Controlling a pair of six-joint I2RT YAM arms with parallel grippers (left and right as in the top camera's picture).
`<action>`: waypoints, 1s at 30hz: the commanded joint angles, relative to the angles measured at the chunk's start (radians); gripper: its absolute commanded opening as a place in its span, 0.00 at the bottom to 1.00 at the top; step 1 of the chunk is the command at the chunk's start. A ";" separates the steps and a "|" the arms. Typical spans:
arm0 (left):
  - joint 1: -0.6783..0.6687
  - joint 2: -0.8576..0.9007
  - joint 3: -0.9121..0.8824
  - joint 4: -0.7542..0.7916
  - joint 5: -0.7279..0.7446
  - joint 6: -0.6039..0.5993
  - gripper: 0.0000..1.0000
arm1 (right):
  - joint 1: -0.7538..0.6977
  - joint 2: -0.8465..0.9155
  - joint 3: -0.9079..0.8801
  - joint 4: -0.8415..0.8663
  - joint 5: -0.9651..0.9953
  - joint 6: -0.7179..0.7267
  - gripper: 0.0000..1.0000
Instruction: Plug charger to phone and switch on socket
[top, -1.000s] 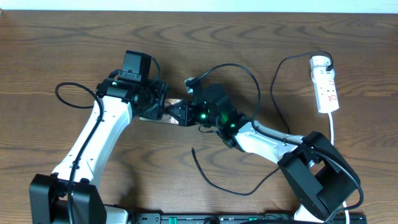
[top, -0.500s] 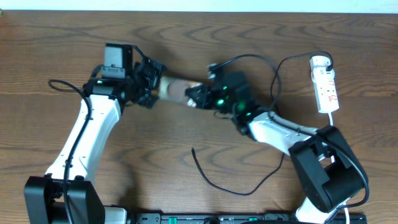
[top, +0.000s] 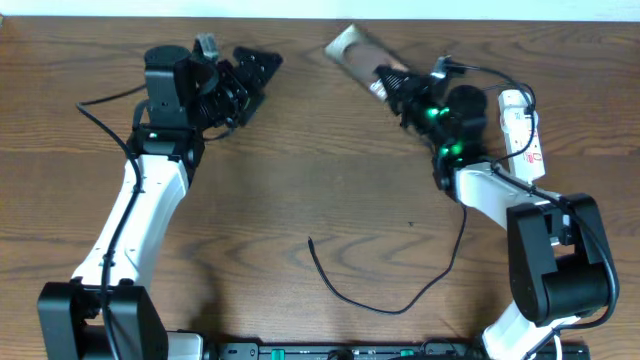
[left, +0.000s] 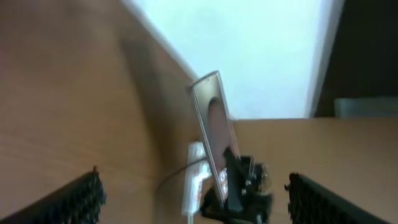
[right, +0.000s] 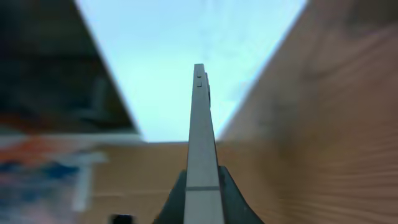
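My right gripper (top: 392, 82) is shut on the phone (top: 355, 52) and holds it in the air at the back of the table, left of the white socket (top: 523, 135). In the right wrist view the phone (right: 199, 137) shows edge-on, clamped between my right gripper (right: 202, 202). My left gripper (top: 250, 80) stands open at the back left, apart from the phone. Its wrist view looks across at the tilted phone (left: 214, 124) and the socket (left: 193, 180) between its wide-spread fingers (left: 74, 202). The black charger (top: 370, 300) lies looped on the table, its free tip (top: 311, 241) near the middle.
The wooden table (top: 250, 210) ends at a pale back edge (top: 300, 12) just behind both grippers. A white cord (top: 538, 205) runs from the socket toward the front right, beside the right arm's base (top: 555, 270).
The right gripper has carried the phone from the table's middle up and right toward the socket. The left gripper has opened, come away from the phone and drawn back to the upper left.
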 joint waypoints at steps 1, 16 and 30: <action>0.005 -0.012 -0.095 0.136 0.040 -0.088 0.91 | 0.007 -0.015 0.019 0.064 -0.054 0.206 0.01; 0.005 0.033 -0.325 0.689 -0.005 -0.231 0.91 | 0.157 -0.015 0.018 0.137 -0.226 0.232 0.01; 0.005 0.033 -0.325 0.688 -0.061 -0.245 0.84 | 0.258 -0.015 0.018 0.066 -0.241 0.081 0.01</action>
